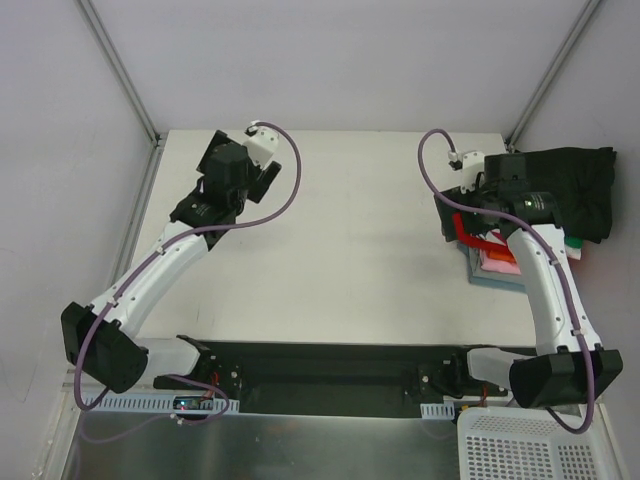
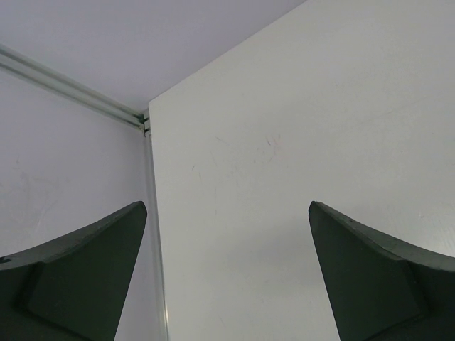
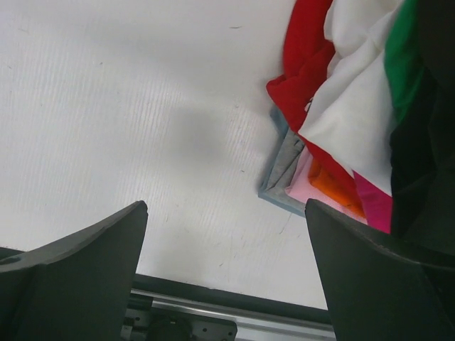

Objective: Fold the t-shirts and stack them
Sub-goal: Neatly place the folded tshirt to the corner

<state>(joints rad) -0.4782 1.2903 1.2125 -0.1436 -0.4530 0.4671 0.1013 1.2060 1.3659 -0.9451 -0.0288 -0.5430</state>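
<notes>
The t-shirts lie in a pile (image 1: 565,195) at the table's right edge, a crumpled black one on top. Red (image 1: 478,243), pink (image 1: 497,263) and blue-grey layers stick out at its near-left corner. In the right wrist view I see the red (image 3: 302,64), white (image 3: 348,106), green (image 3: 402,50), black (image 3: 419,163), orange (image 3: 328,181), pink (image 3: 304,190) and blue-grey (image 3: 281,167) tees. My right gripper (image 3: 226,213) hovers open just left of the pile (image 1: 462,212), holding nothing. The left gripper (image 2: 227,213) stands open and empty over bare table near the far-left corner (image 1: 225,165).
A white perforated basket (image 1: 530,450) sits below the table's near-right corner. The black base rail (image 1: 320,365) runs along the near edge. Grey walls with metal frame posts (image 1: 120,70) close in the table, and its left edge (image 2: 151,185) lies by the left gripper.
</notes>
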